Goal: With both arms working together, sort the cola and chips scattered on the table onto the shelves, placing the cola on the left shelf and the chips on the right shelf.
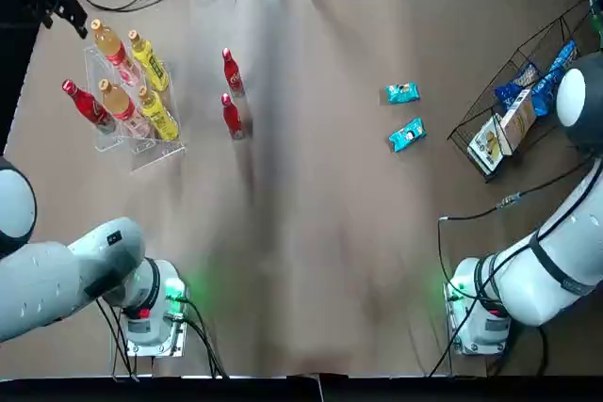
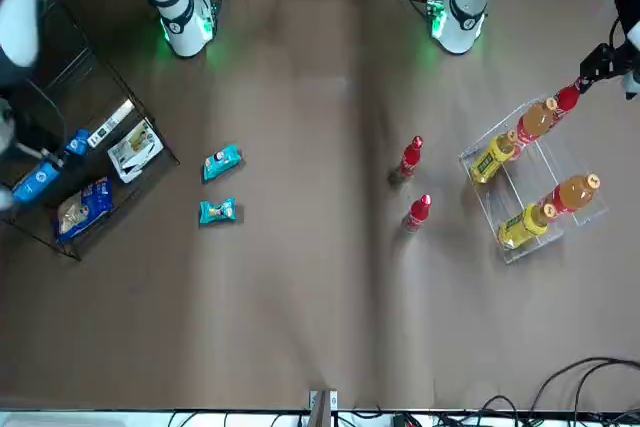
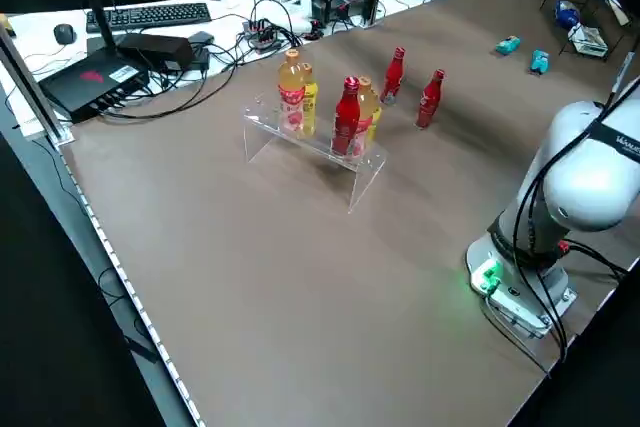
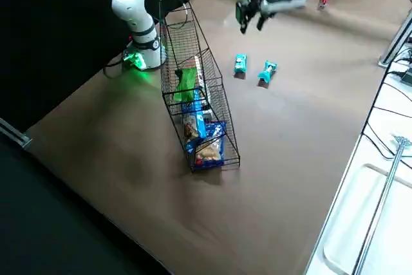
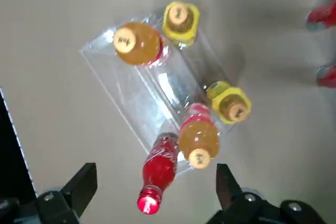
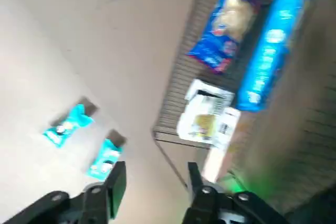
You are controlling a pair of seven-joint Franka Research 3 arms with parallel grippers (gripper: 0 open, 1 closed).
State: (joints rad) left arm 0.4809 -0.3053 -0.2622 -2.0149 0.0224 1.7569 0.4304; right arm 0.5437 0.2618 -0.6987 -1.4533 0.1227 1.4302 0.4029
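Cola: two red bottles stand on the counter just right of the clear rack, one nearer the robot. Third cola bottle sits in the clear rack, left end, cap jutting past the rim in left wrist view. Orange drinks and yellow drinks share the rack.

Chips: two teal packets lie well right of the rack, apart from each other. Wire basket is farther right, past them.

Narrow strip of counter between rack and standing colas; wide open stretch from colas to teal packets. Open counter left of the rack too.

Left claw is up near the rack's left end, fingers apart, nothing between. Right claw is well right of the rack, fingers apart, nothing between.

Green packet shows inside the basket in right side view; top view hides it. Blue packets and tan-white box show there in top view.
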